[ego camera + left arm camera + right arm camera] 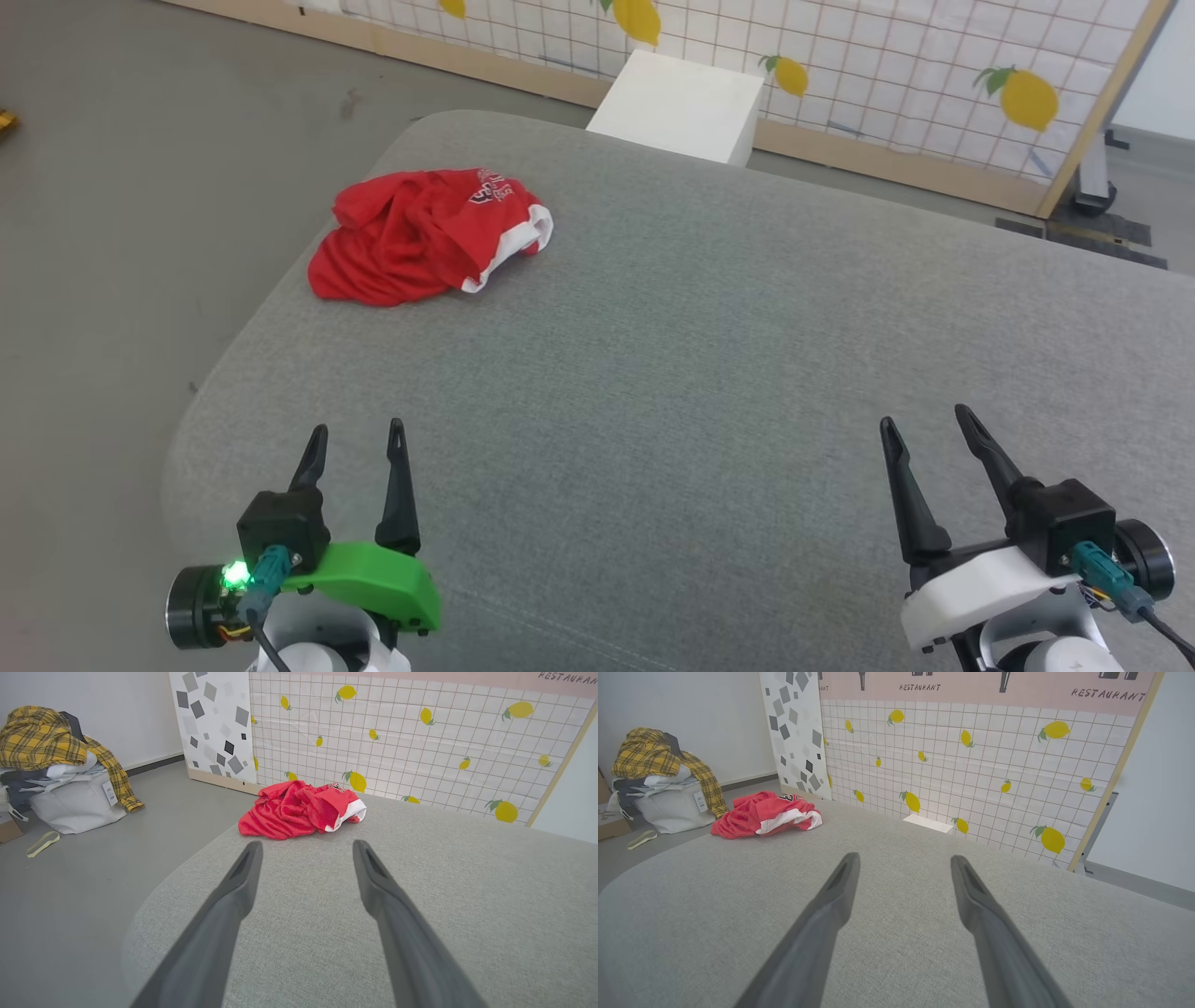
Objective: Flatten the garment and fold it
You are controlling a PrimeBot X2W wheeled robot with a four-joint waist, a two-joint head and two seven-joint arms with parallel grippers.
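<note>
— Two claws sit nearest to us at the near edge of the grey padded counter [653, 392]: our left claw [358, 426], on a green mount, at the lower left, and our right claw [924, 416], on a white mount, at the lower right. Each has its two long dark fingers spread wide, with nothing between them.

— And where is the garment?

— We find the garment [411, 238] at the far left of the counter, close to its rounded left edge. It is a crumpled red heap, with a white band curling out on its right side and a scrap of pale lettering on top. It lies well apart from both claws, nearer the left one.

— Why do the claws hang back like that?

— We judge that nothing has begun: they wait wide and empty, fingers pointing toward the far side, ready to reach. The left wrist view looks almost straight at the heap between its fingers, so that arm seems the natural first to go.

— What does the heap call for?

— Bunched as it is, we cannot tell waistband from leg, so it must be spread flat before any fold. So near the edge, it could slide to the floor [112, 187] if dragged leftward; pulling it toward the middle looks safer.
</note>
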